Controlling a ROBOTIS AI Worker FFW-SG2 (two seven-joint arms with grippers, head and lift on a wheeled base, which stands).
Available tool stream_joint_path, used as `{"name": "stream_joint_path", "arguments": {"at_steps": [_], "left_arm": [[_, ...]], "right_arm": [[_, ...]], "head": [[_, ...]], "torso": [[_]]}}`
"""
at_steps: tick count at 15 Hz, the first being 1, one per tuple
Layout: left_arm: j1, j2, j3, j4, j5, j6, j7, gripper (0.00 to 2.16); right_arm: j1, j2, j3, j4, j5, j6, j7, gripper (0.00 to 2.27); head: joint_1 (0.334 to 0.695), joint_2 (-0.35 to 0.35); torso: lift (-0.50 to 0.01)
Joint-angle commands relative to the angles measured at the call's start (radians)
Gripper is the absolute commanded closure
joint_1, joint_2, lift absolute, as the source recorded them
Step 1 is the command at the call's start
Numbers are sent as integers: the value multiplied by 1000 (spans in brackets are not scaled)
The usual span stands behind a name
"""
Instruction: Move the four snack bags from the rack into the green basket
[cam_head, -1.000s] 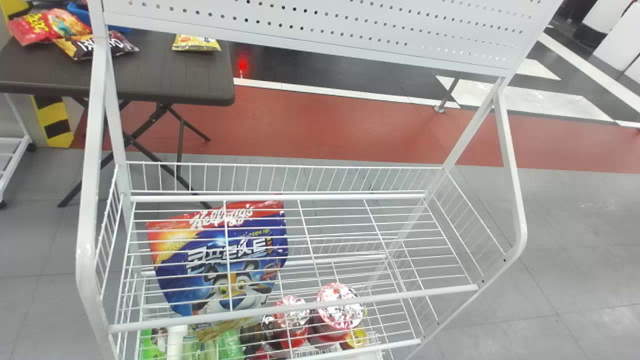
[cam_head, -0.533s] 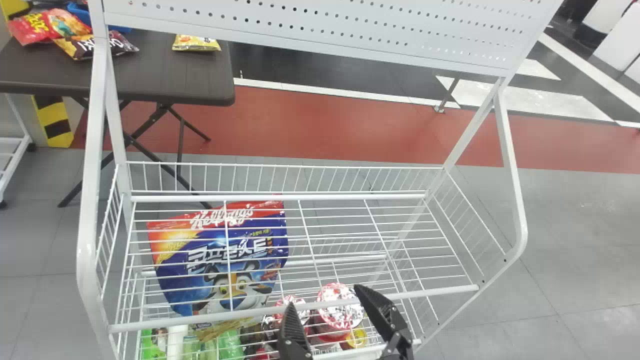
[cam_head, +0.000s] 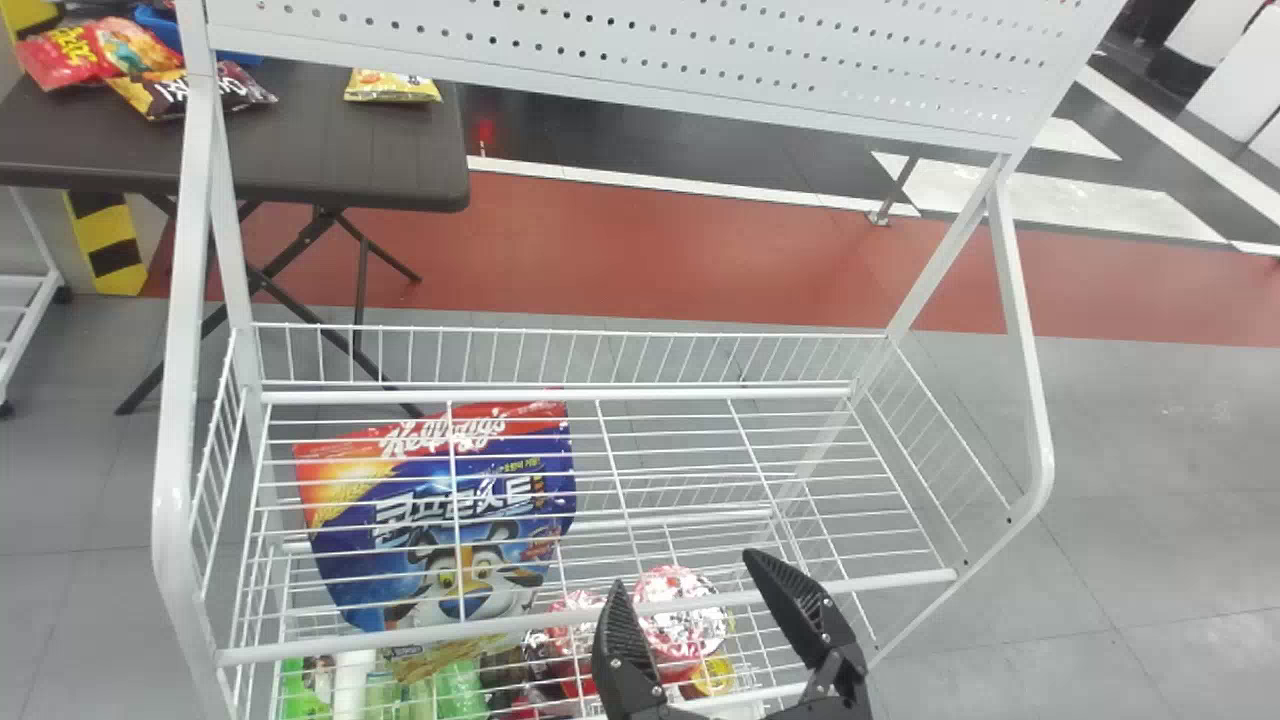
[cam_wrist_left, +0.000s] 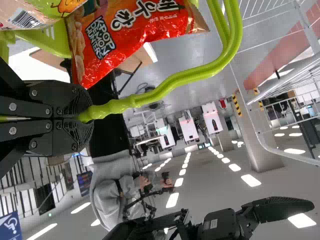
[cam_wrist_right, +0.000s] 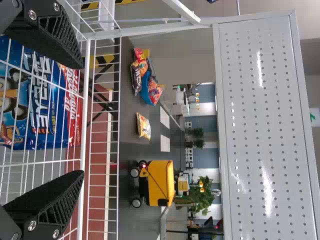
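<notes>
Your right gripper (cam_head: 684, 570) has shifted right, jaws wide and empty, cereal (cam_head: 352, 568) to their left. Your left gripper (cam_wrist_left: 84, 118) clamps the basket handle (cam_wrist_left: 165, 92).

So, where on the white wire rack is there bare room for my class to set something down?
Along the upper wire shelf, between the white posts; the black right hand overlaps its front rail. Crowding lies below: a blue-and-red cereal bag at left, foil-lidded red cups nearer the middle.

At twelve o'clock the panel (cam_head: 700, 65) is showing smooth metal; at ten the desk (cam_head: 330, 135) is looking matt; the red snack bag (cam_wrist_left: 122, 42) and basket handle (cam_wrist_left: 200, 72) are gleaming, glossy plastic.
</notes>
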Motion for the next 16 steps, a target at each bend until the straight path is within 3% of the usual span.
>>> {"name": "stream_joint_path", "arguments": {"at_steps": [1,16], "left_arm": [[1,0,0,-2,-1,1,0,1845],[9,0,0,-7,-1,1,0,1845]], "right_arm": [[4,-1,-3,0,-1,-3,0,60],[7,-3,-10,-2,-7,0,0,60]], "head": [[695,-350],[695,-350]], "torso": [[0],[0]]}}
